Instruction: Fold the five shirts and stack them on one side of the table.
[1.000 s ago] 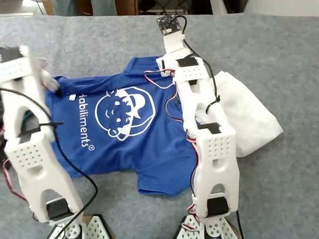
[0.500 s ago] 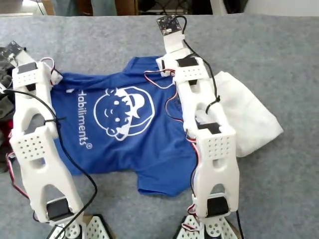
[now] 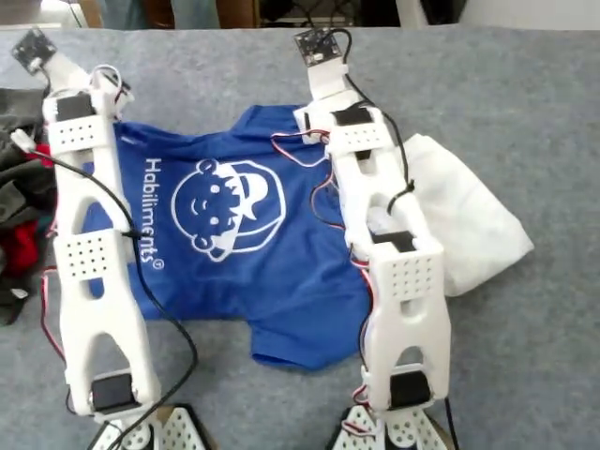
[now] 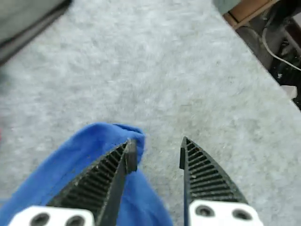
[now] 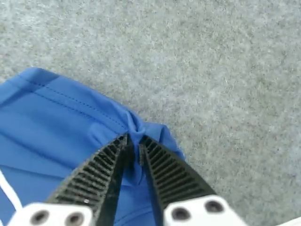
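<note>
A blue shirt (image 3: 281, 281) with a white cartoon face lies spread on the grey table (image 3: 525, 84) between my two arms. Beside it on the right lies a folded white shirt (image 3: 464, 220). My right gripper (image 5: 134, 140) is shut on a bunched bit of the blue shirt's edge (image 5: 70, 117) at its far side. At the shirt's far left corner my left gripper (image 4: 157, 153) is open. One finger (image 4: 113, 174) rests over the blue corner (image 4: 80, 150), the other over bare table.
A heap of dark and red clothes (image 3: 17, 187) sits at the table's left edge, close to the left arm. Bare grey table runs along the far side and to the right of the white shirt.
My left arm has swung out toward the far side of the table, and the shirt's left side now lies flatter with its lettering showing. The right arm has kept still.
</note>
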